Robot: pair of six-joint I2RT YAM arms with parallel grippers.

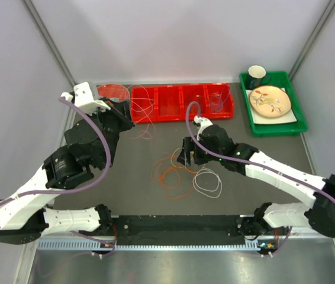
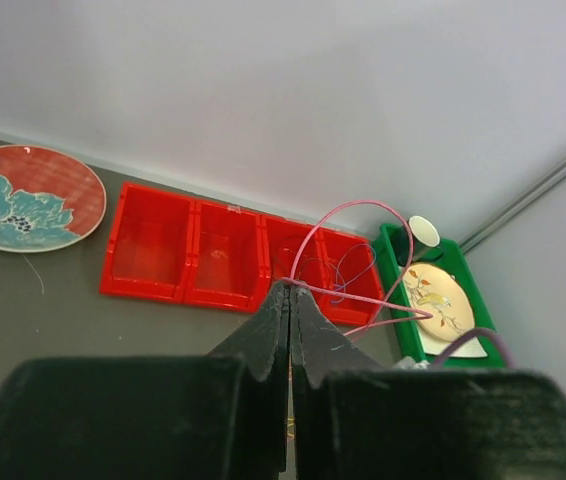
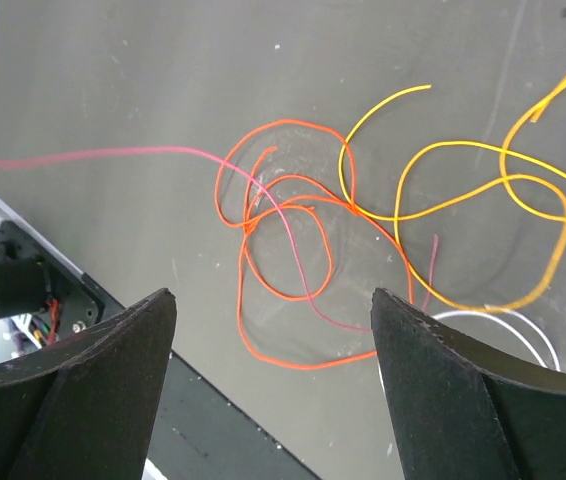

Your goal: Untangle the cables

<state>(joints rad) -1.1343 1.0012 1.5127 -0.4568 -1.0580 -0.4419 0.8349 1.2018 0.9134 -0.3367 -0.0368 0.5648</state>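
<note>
- Here, the left pincer [image 2: 290,290] is clenched, its 2 fingers pressed flat together, with a pink cable [image 2: 348,207] caught at the very tip.
- From that tip the pink cable arcs up and away in 1 tall loop, then comes back down to the right of the fingers. A thin purple cable [image 2: 358,262] curls inside that loop.
- Just beyond the left pincer lies a red tray [image 2: 193,250] with 4 compartments in a row.
- Further off to the pincer's left sits a red and teal flowered plate [image 2: 23,195].
- Further off to its right stands a green bin [image 2: 387,250] holding a yellow plate [image 2: 433,300] and a cup [image 2: 424,231].
- The right pincer [image 3: 273,297] is released, its 2 fingers spread wide, and it hangs above the table [image 3: 113,80] without touching any cable.
- Under and just ahead of its gap, the orange cable [image 3: 293,123] lies in several overlapping loops. A pink cable crosses them and runs off past the left finger.
- Ahead and to the right of the gap, the yellow cable [image 3: 463,150] sprawls in wide curves and crosses the orange one.
- The white cable [image 3: 503,322] loops just beside the tip of the right finger.
- The 2 pincers are well apart, the left by the tray and the right at the tangle.
</note>
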